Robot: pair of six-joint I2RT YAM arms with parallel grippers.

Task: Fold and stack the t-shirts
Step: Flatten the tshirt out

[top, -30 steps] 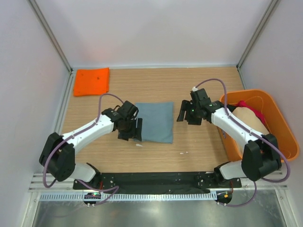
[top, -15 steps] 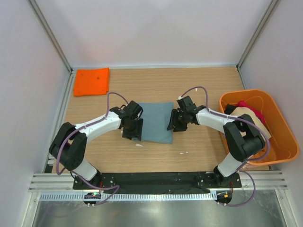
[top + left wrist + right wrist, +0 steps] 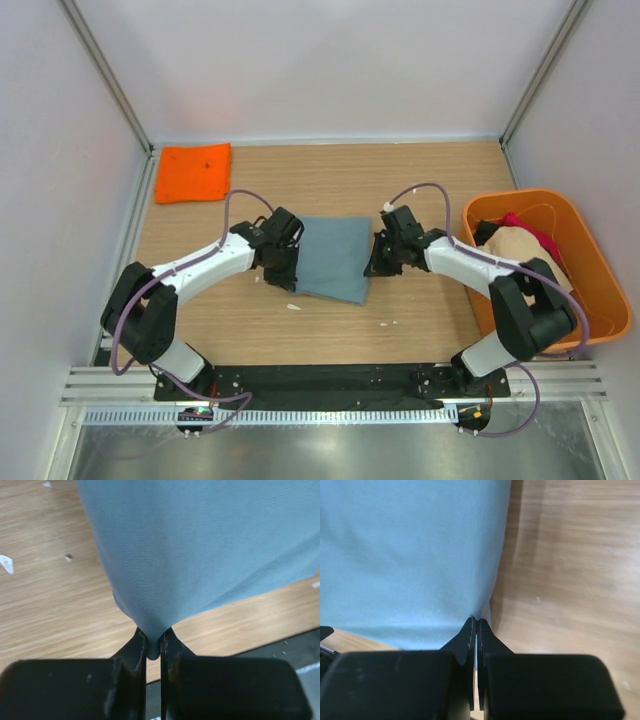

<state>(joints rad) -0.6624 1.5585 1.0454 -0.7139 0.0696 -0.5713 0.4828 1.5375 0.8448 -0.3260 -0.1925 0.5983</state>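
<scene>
Surface: light wood-grain table (image 3: 430,180), walled at left, back and right. Centre: one folded grey-blue t-shirt (image 3: 335,255), roughly rectangular, on the wood. Far left corner: one folded orange t-shirt (image 3: 193,172), flat, well apart from the first. Right edge: orange plastic tub (image 3: 600,262) holding loose cloth. Near side: small white scraps (image 3: 292,307), one just beside the grey-blue t-shirt's near left corner
</scene>
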